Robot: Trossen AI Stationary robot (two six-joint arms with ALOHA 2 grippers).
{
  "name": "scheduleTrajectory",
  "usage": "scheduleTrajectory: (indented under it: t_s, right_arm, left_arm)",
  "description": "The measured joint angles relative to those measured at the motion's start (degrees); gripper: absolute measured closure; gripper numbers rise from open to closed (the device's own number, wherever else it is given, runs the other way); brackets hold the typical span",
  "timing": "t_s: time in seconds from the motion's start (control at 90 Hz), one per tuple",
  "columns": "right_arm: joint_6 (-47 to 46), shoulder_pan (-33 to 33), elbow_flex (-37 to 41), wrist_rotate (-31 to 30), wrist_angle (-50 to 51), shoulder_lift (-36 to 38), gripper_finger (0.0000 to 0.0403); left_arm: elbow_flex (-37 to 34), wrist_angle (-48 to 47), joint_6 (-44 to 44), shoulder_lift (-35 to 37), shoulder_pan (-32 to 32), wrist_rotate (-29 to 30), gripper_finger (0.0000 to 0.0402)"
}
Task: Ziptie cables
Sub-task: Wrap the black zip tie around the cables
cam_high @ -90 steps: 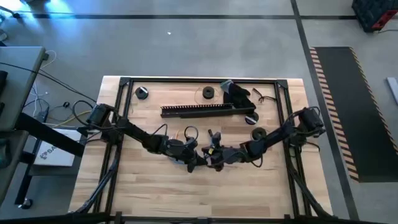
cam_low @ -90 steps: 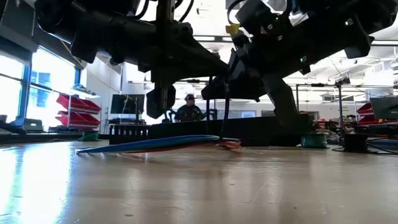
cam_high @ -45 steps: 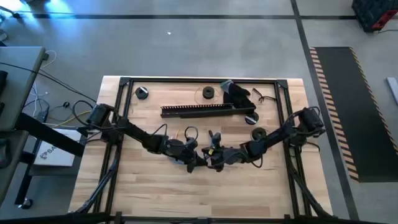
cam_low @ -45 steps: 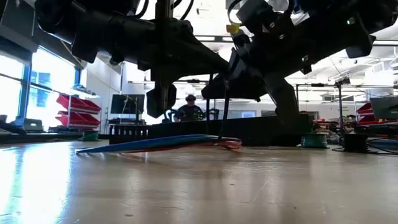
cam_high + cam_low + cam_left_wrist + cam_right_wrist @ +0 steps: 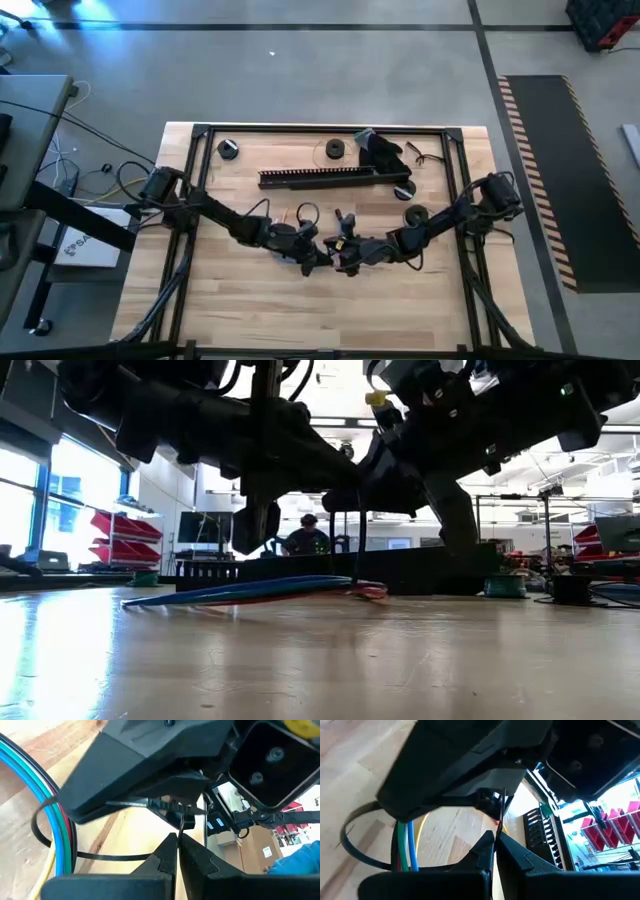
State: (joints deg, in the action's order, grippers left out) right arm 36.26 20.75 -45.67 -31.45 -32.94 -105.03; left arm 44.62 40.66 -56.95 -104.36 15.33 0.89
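My two pincers met nose to nose at the middle of the high frame, the left pincer [image 5: 318, 256] coming in from the left and the right pincer [image 5: 343, 258] from the right, almost touching. Between them the ziptie [image 5: 125, 856] was already looped around the cables [image 5: 60, 837]. In the left wrist frame its band curved around the blue, green and red wires at left centre, and a thin tail stood up between my left fingertips [image 5: 170, 847], which were pressed narrow on it. The right wrist frame showed much the same: my right pincer's fingers closed tight on a thin upright strip. I judged the tail's long axis ran nearly vertical, so tightening would call for pulling the two pincers apart along it. In the low frame the cables lay flat on the counter [image 5: 320, 660], stretching leftward from the pincers. The black slotted duct [image 5: 330, 178] and small spools lay well apart toward the upper edge, out of the way.
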Motion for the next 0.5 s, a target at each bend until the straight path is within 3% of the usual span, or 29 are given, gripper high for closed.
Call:
scheduleTrajectory:
  t_s: [0.5]
  right_arm:
    - [-0.21, 0.04, 0.00, 0.20, 0.94, 0.00, 0.0403]
  left_arm:
    - [0.00, 0.19, 0.16, 0.00, 0.00, -0.08, 0.0402]
